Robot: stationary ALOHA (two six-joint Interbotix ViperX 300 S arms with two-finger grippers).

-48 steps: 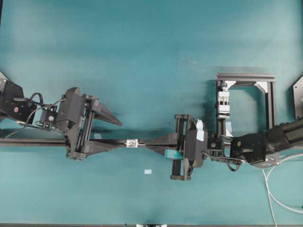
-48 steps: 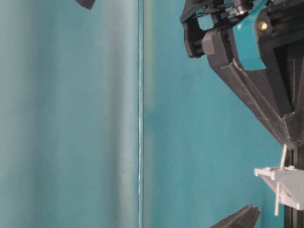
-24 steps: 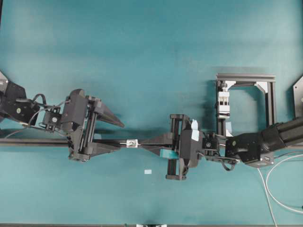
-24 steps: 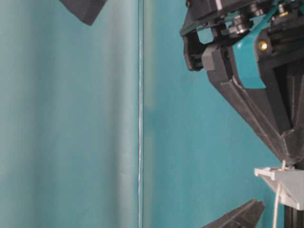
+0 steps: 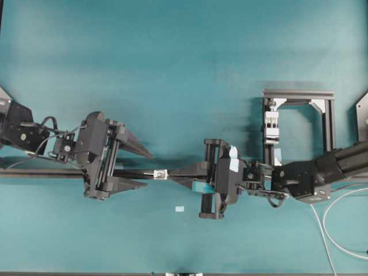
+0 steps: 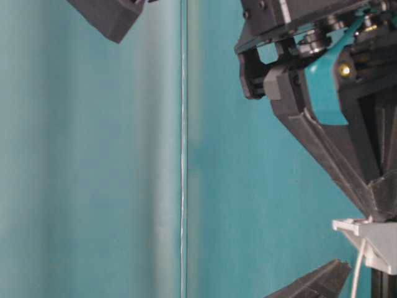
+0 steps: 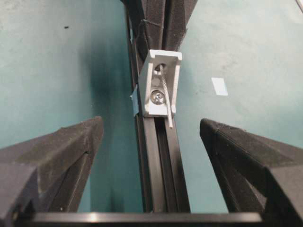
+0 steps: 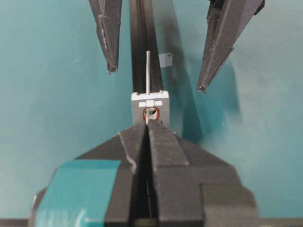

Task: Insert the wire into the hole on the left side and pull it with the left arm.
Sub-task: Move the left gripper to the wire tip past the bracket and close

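Now our right gripper (image 8: 147,126), clenched on the wire (image 7: 165,97), has pushed its tip through the hole (image 7: 161,70); our left gripper (image 7: 151,137), spread wide, has closed in to pull.

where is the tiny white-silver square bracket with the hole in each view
Overhead: tiny white-silver square bracket, centre, on the black rail between both grippers.
Table-level: lower right edge.
Left wrist: top centre, thin pale grey wire poking through.
Right wrist: centre, just beyond the shut fingertips.
Shared landmark: the rail.
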